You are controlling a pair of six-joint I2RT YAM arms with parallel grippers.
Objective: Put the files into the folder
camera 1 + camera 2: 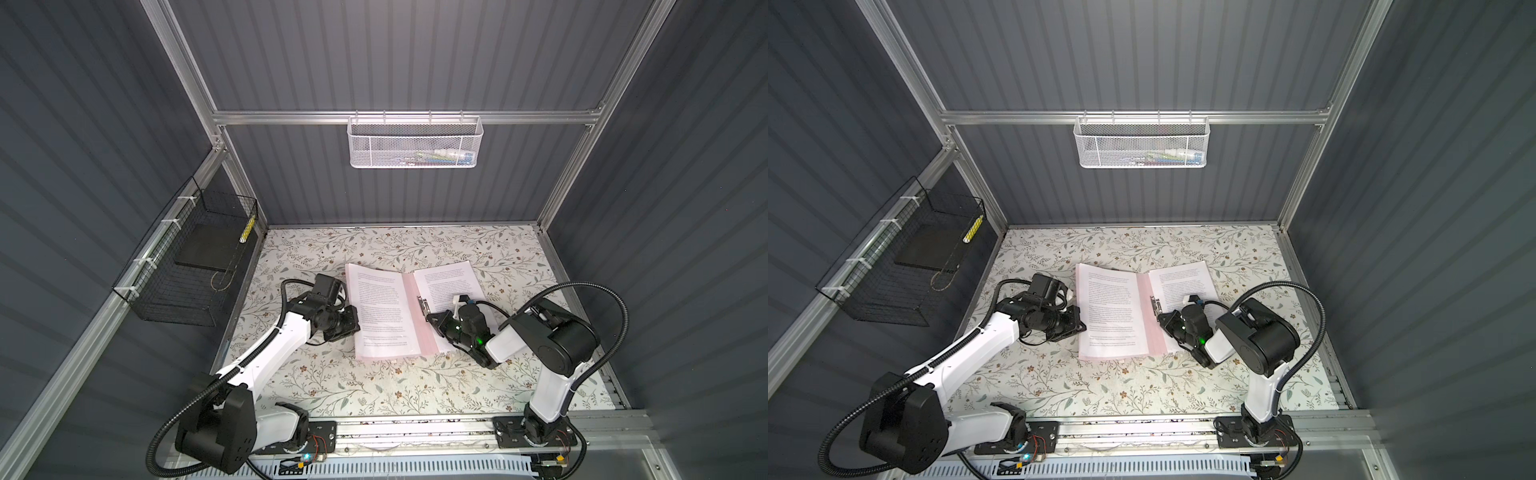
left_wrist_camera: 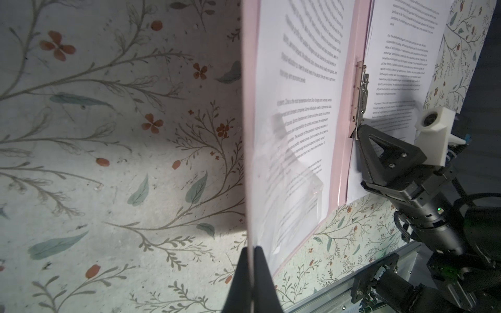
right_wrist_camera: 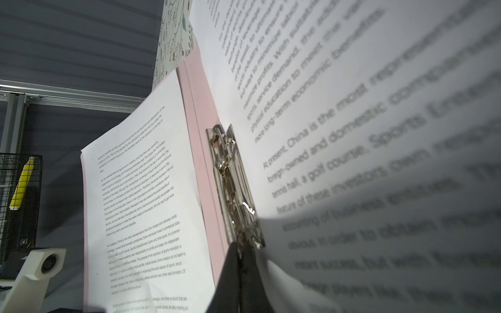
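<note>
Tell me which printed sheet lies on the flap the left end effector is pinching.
The sheet left of the folder's spine; the other sheet lies right of the metal clip.

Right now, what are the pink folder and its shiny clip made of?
The folder looks like thin matte pink card or plastic, folding at a crease. The clip looks like polished metal: silvery, with bright glints.

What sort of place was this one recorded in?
Probably a purpose-built robot test booth: grey ribbed walls on an aluminium frame, two arms bolted to a front rail, and wire baskets hung on the walls.
</note>
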